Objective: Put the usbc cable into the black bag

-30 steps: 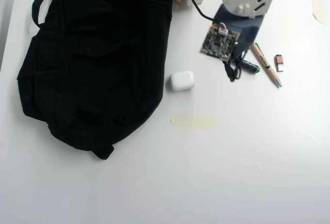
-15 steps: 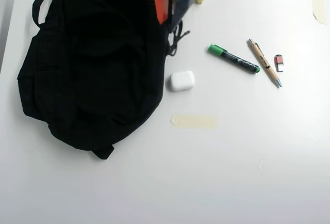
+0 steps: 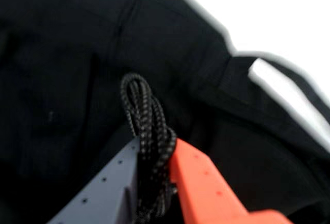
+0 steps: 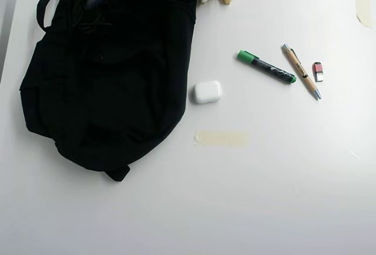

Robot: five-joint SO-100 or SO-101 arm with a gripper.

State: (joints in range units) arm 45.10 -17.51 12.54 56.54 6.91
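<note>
In the wrist view the pincer (image 3: 154, 167) is clamped on the coiled usbc cable (image 3: 147, 126) over the black bag (image 3: 62, 79).

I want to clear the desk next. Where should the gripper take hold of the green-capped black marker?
Grip the green-capped black marker mid-barrel from straight above, jaws across its width. It lies flat and diagonal on the white table, clear of the wooden pen beside it.

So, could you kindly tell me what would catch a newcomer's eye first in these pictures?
The large black bag dominates the left half of the white table in the overhead view. In the wrist view, the gripper, one jaw grey and one orange, is clamped on a coiled black braided cable right over the bag's dark fabric. To the bag's right lie a white earbud case, a green-capped marker and a pen.
</note>
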